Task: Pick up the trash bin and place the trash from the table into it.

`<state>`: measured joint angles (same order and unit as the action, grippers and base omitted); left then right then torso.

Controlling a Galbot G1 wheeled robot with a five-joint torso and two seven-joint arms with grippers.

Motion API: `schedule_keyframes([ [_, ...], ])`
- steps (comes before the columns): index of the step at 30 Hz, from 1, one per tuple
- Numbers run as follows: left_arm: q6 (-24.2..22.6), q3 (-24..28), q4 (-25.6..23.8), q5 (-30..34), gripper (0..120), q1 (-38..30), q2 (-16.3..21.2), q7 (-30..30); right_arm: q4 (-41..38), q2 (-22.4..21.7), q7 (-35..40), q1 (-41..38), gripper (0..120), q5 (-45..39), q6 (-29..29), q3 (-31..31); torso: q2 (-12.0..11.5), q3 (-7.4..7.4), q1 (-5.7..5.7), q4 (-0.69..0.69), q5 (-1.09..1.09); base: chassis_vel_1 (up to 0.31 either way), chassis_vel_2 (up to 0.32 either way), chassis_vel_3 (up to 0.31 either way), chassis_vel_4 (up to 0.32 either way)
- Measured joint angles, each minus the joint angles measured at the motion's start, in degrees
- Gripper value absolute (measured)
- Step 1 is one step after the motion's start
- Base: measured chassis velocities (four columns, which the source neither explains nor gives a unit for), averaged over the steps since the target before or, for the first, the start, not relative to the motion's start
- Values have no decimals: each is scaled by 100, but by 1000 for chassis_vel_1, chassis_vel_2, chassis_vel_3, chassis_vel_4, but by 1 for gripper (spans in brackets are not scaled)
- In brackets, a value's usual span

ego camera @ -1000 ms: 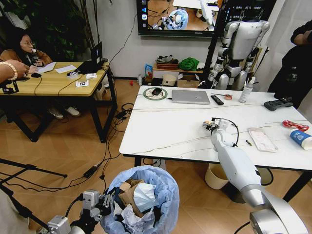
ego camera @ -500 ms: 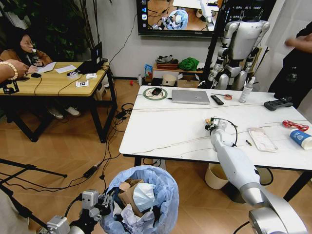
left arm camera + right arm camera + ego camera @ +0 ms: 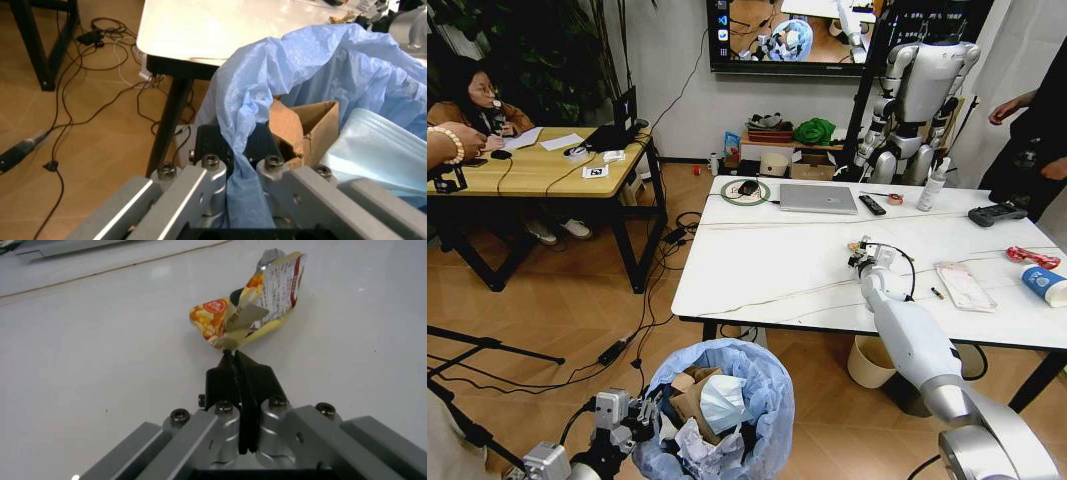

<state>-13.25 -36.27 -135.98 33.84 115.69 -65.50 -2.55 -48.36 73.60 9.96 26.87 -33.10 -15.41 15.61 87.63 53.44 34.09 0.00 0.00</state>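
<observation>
Up front in the head view, the trash bin (image 3: 717, 410) sat low before the robot, below the near edge of the table (image 3: 767, 260), its light-blue bag bulging over the rim. Inside lay a brown cardboard box (image 3: 692, 395), a face mask (image 3: 725, 402) and crumpled white tissues (image 3: 695, 445). The left gripper (image 3: 642, 412) was at the bin's left rim. The right gripper (image 3: 864, 254) reached over the white tabletop with a small snack wrapper (image 3: 857, 246) at its tip. Farther right on the table lay a clear plastic bag (image 3: 964, 285), a red wrapper (image 3: 1033, 257) and a blue-white paper cup (image 3: 1045, 284); a laptop (image 3: 818, 198) and a remote (image 3: 872, 204) sat at the far side.

From the left wrist view, the left gripper (image 3: 239, 145) had its fingers pinched narrow on a fold of the bin's blue liner (image 3: 280, 75), so it held the bin by the bag at the rim. The brown cardboard box (image 3: 303, 125) and the mask (image 3: 377, 150) showed just past the fingers, and the table's corner (image 3: 173, 45) stood beyond.

From the right wrist view, the right gripper (image 3: 235, 357) had its black fingers pressed together beside the lower corner of the orange-and-yellow snack wrapper (image 3: 250, 305). Whether the crumpled wrapper touched the tabletop (image 3: 100, 350) could not be told.
</observation>
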Motion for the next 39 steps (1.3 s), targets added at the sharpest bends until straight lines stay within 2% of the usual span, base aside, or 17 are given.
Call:
schedule_keyframes([
  [14, 5, 11, -1, -11, 0, 3, 21, -2, -720, -285, 69, 357, 0, -154, -104, -19, 0, 0, 0, -2, -1, 0, 0, 0, 0],
  [23, 5, 15, -1, -8, 0, -2, 27, -2, -1006, -287, 409, 490, 34, -173, -263, -82, 0, 0, 0, 0, 0, 0, 0, 0, 0],
  [27, 5, 14, -1, -7, 0, -2, 27, -2, -1009, -279, 416, 490, 37, -172, -263, -87, 0, 0, 0, 0, 0, 0, 0, 0, 0],
  [30, 5, 13, -1, -6, 0, -2, 27, -2, -1010, -266, 423, 489, 58, -171, -261, -97, 0, 0, 0, 1, 0, 0, 0, 0, 0],
  [33, 5, 13, -1, -6, 0, -2, 27, -2, -1010, -266, 423, 489, 58, -171, -261, -97, 0, 0, 0, 0, 0, 0, 0, 0, 0],
  [34, 5, 13, -1, -6, 0, -2, 27, -2, -1010, -261, 425, 486, 73, -170, -259, -98, 0, 0, 0, 0, 0, 0, 0, 0, 0],
  [36, 5, 13, -1, -6, 0, -2, 27, -2, -1007, -254, 428, 477, 75, -169, -254, -98, 0, 0, 0, 0, 0, 0, 0, 0, 0],
  [39, 6, 13, 1, -5, 0, -2, 24, -3, -860, -199, 442, 336, 90, -155, -189, -62, 0, 0, 0, 0, -1, 0, 0, 0, 0],
])
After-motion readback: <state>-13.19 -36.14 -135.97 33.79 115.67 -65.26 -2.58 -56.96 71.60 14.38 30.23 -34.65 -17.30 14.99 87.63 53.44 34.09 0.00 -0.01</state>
